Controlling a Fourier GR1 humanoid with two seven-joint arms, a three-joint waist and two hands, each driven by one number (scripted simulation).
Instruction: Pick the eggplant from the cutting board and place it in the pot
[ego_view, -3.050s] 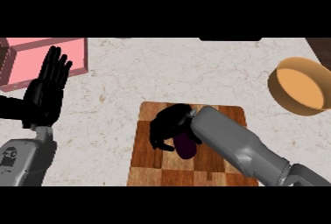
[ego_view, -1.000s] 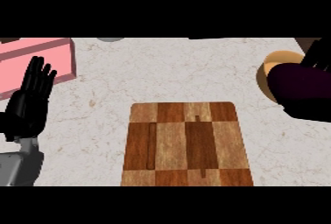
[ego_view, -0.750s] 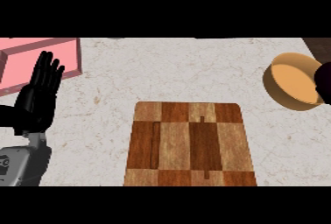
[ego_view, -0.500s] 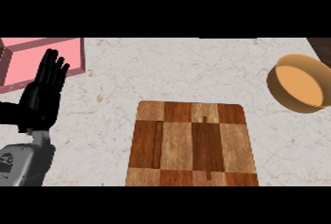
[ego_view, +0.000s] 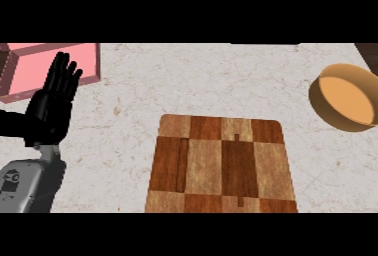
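While the left hand (ego_view: 50, 107) rests open at the left edge, fingers straight and upward, the wooden cutting board (ego_view: 221, 165) lies bare on the marble counter (ego_view: 199, 80). The eggplant appears nowhere in view. An orange-lined pot (ego_view: 347, 97) sits right; a pink box (ego_view: 40, 67) upper left. Right hand out of view.
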